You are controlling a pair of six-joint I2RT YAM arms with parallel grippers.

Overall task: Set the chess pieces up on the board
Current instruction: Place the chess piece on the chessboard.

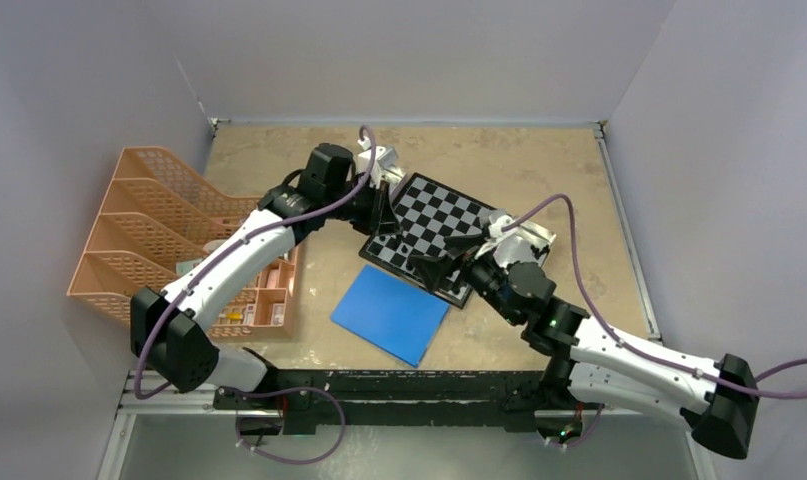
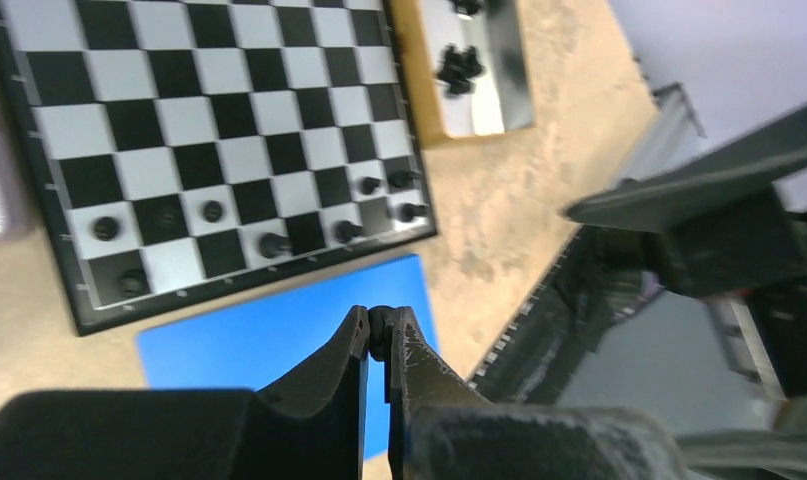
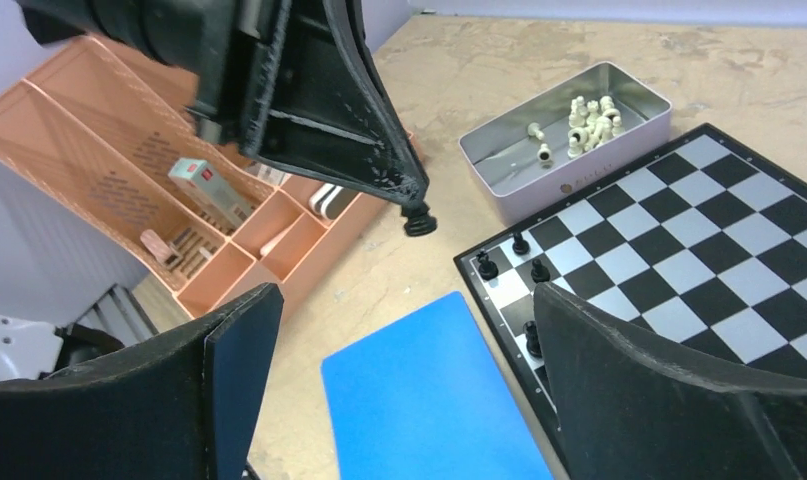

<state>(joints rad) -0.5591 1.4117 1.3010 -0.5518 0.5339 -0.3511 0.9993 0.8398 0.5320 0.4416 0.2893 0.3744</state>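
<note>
The board (image 1: 441,213) of black and silvery checks lies mid-table, turned at an angle. Several black chess pieces (image 2: 274,243) stand on its two nearest rows (image 3: 519,243). My left gripper (image 2: 379,322) hangs over the board's near-left corner (image 1: 384,215), shut on one small black piece (image 3: 416,220) that pokes out below the fingertips. My right gripper (image 3: 407,300) stands wide open with nothing in it, above the blue sheet's edge by the board's near corner (image 1: 441,256).
A blue square sheet (image 1: 391,313) lies in front of the board. One open tin holds cream pieces (image 3: 587,118); another holds black pieces (image 2: 459,66). An orange mesh organiser (image 1: 144,225) fills the left side. Grey walls enclose the table.
</note>
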